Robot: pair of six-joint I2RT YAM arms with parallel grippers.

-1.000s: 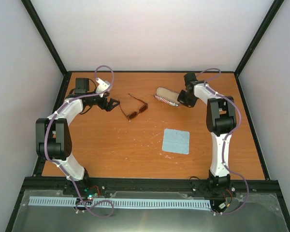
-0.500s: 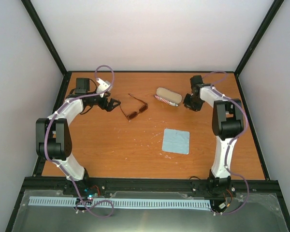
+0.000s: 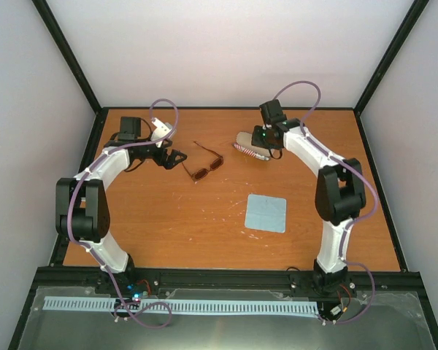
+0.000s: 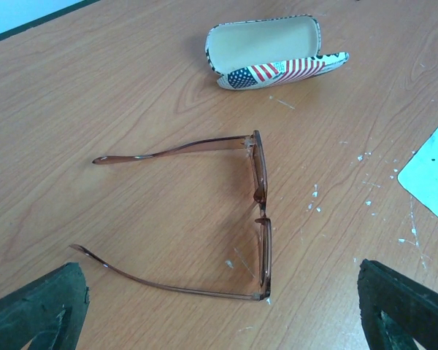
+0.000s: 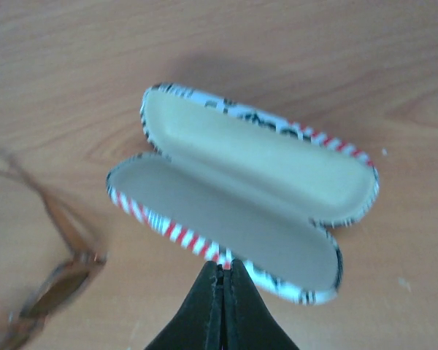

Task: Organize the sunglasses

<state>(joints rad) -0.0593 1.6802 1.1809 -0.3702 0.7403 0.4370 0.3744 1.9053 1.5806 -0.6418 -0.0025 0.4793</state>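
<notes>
The sunglasses (image 3: 204, 165) lie on the wooden table with their thin brown temple arms spread. In the left wrist view, the sunglasses (image 4: 259, 211) sit just ahead of my left gripper (image 4: 223, 310), between its fingers. My left gripper (image 3: 177, 157) is open and empty, just left of the glasses. The flag-patterned case (image 3: 252, 144) lies open with its cream lining up; it also shows in the left wrist view (image 4: 266, 51). My right gripper (image 3: 267, 143) is shut and hangs over the case (image 5: 255, 189). Its closed tips (image 5: 225, 268) are at the case's near rim. The blurred glasses (image 5: 51, 284) are at the lower left.
A light blue square cloth (image 3: 266, 213) lies on the table to the front right of the glasses, and its corner shows in the left wrist view (image 4: 434, 175). White specks dot the wood near it. A black frame edges the table.
My right arm has swung from the right side of the case to above it, still shut. My left gripper has edged slightly toward the glasses.
</notes>
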